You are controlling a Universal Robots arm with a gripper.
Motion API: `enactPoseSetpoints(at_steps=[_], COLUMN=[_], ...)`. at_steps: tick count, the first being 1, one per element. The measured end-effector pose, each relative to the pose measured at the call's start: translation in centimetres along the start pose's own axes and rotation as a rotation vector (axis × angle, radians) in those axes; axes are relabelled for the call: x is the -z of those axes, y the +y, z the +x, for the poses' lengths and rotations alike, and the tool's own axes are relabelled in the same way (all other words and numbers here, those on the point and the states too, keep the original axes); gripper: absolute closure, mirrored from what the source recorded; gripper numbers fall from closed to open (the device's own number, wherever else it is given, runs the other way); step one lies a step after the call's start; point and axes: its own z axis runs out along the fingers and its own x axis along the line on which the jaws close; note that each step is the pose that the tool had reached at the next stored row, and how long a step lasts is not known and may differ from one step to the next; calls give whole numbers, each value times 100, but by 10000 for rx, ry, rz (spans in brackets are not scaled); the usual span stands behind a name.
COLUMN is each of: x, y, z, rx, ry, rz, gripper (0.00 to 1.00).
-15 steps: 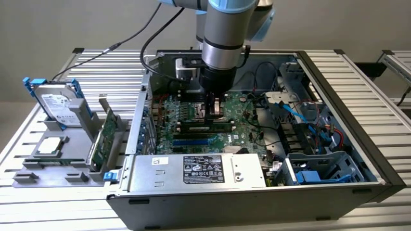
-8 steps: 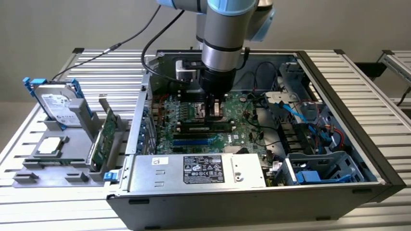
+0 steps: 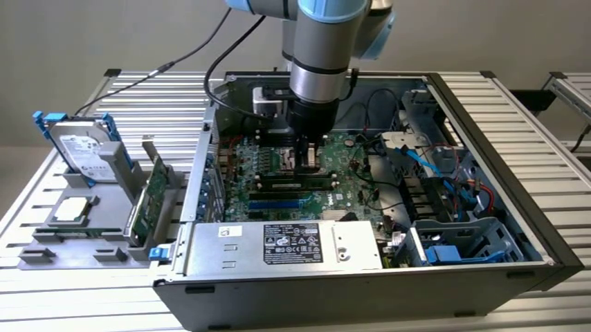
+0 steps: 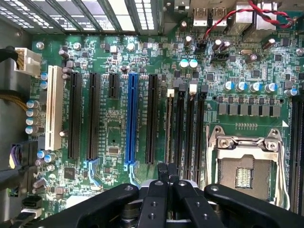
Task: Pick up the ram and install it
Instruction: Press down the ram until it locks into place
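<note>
The ram (image 4: 169, 126) stands edge-up in the memory slot closest to the black expansion slots, a thin brownish-green strip running the slot's length. My gripper (image 4: 166, 172) is shut, its two black fingers pressed together right at the near end of that stick; whether they touch it I cannot tell. In the exterior view the gripper (image 3: 309, 160) reaches straight down into the open computer case (image 3: 517, 228), just over the dark memory slots, where the ram (image 3: 297, 182) lies.
A CPU socket (image 4: 247, 166) sits beside the memory slots, and a blue expansion slot (image 4: 131, 118) on the other side. A power supply (image 3: 286, 242) fills the case's front. On the exterior view's left, a grey rack (image 3: 55, 242) holds a hard drive (image 3: 83, 149) and a green card (image 3: 152, 197).
</note>
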Motion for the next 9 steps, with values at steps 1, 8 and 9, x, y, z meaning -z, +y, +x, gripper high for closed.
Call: enactPoseSetpoints(at_steps=[1,8,9], x=[39,138,139], y=[4,13,13], z=[4,11,11], rx=[-1,-1,0], ry=[18,23,24], rz=[-11,-13,-13], gripper=[89,89,89])
